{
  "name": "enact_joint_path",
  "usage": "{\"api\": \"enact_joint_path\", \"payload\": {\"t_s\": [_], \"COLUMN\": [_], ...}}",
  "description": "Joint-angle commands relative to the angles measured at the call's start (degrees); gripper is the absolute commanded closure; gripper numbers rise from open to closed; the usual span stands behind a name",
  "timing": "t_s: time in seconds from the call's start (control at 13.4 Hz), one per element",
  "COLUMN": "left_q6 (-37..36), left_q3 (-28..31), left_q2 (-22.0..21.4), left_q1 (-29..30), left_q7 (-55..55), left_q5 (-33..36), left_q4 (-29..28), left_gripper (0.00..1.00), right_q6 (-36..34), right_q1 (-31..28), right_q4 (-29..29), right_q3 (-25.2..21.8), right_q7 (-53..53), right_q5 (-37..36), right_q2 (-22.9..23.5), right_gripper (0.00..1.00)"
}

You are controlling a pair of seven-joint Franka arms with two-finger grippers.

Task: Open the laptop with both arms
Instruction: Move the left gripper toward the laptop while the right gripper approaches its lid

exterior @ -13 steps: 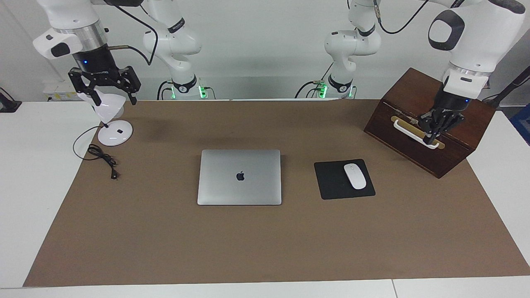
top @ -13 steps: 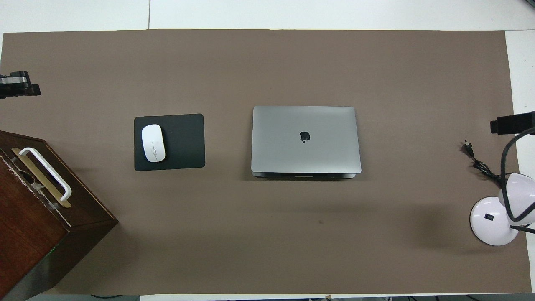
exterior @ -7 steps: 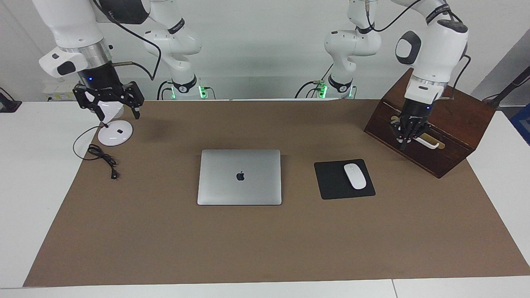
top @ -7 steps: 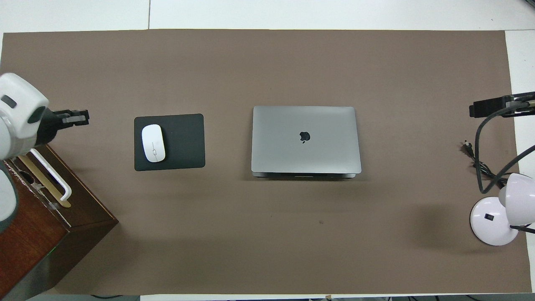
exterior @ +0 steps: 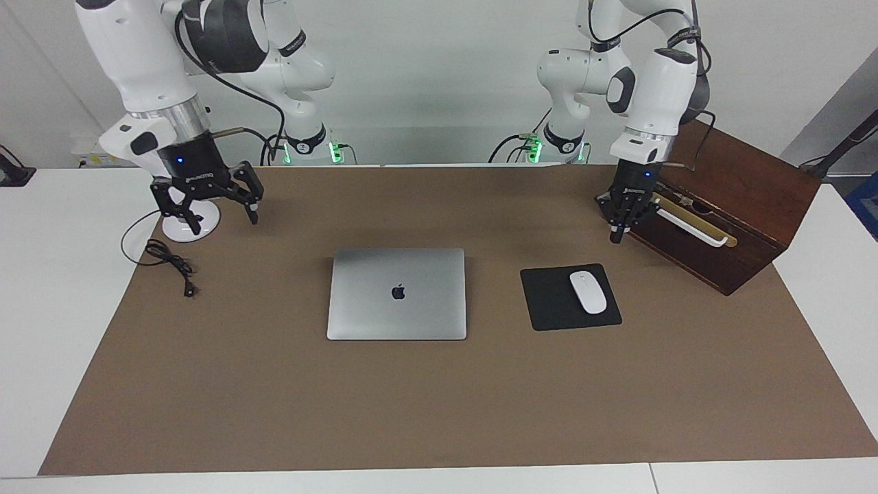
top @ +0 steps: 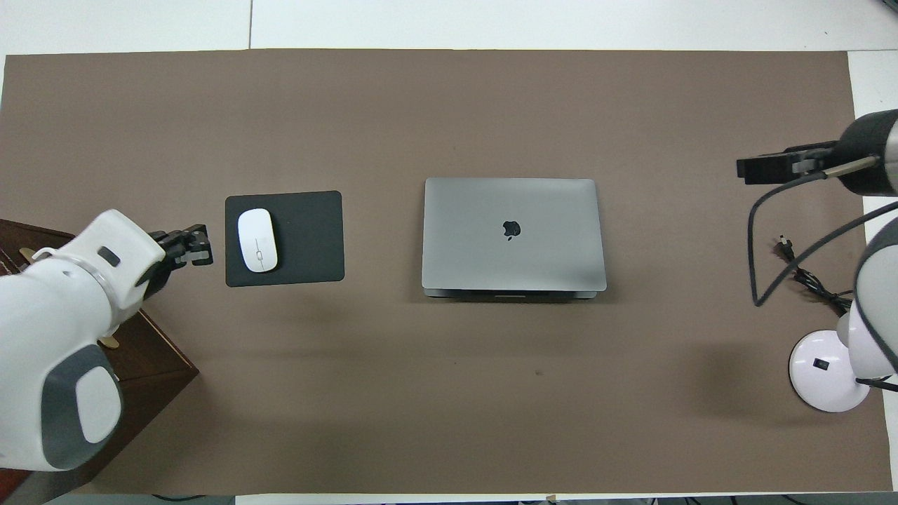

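Laptop (exterior: 396,293) is sitting shut in the middle of the brown mat (exterior: 439,405) on my surface (exterior: 41,274), lid down flat with the apple logo facing up. Nothing is touching it.

My left pincer (exterior: 616,237) is up in the air over the mat, just beside the front edge of the wooden box (exterior: 741,206) at the left arm's end, and its fingertips are pressed together, closed on nothing. From overhead it shows next to the mouse pad (top: 284,238) but not over it, tips pointing toward the pad. The white mouse (exterior: 588,291) sits on that pad, which lies between the laptop and the box.

My right pincer (exterior: 223,218) is over at the other end, hanging over the mat right by the round white base of the desk lamp (exterior: 191,223). Its two fingers are spread wide apart with nothing between them. The lamp's black cord (exterior: 168,264) is lying loose on the mat next to the base, plug end pointing away from the robots.

Both pincers are well apart from the laptop, one off each side of it.
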Motion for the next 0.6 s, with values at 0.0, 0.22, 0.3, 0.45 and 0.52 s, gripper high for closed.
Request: {"api": "enact_joint_path", "payload": {"t_s": [0.0, 0.22, 0.3, 0.45, 0.52], "left_q6": [8.57, 20.25, 22.46, 27.2, 30.45], "left_q3": [0.83, 0.83, 0.83, 0.83, 0.83], "left_q2": [-0.61, 5.79, 7.55, 10.72, 12.91], "left_q1": [-5.21, -10.92, -12.6, -15.59, -16.99], "left_q7": [0.48, 0.39, -0.39, -1.54, -1.54], "left_q5": [-0.95, -0.95, -0.95, -0.86, -0.95], "left_q4": [-5.01, -6.6, -6.6, -6.69, -6.69], "left_gripper": [1.0, 1.0, 1.0, 1.0, 1.0], "right_q6": [3.04, 4.72, 7.07, 14.97, 16.49], "right_q1": [3.07, 8.16, 10.01, 16.15, 18.09], "right_q4": [-3.78, -5.89, -8.08, -15.36, -17.39], "right_q3": [-0.51, -2.97, -3.41, -5.42, -5.78], "right_q7": [8.16, 18.27, 21.61, 26.54, 28.74], "right_q5": [6.1, 12.7, 14.72, 16.06, 16.06], "right_q2": [-1.75, -2.02, -2.37, -3.68, -4.04], "right_gripper": [0.0, 0.0, 0.0, 0.0, 0.0]}}
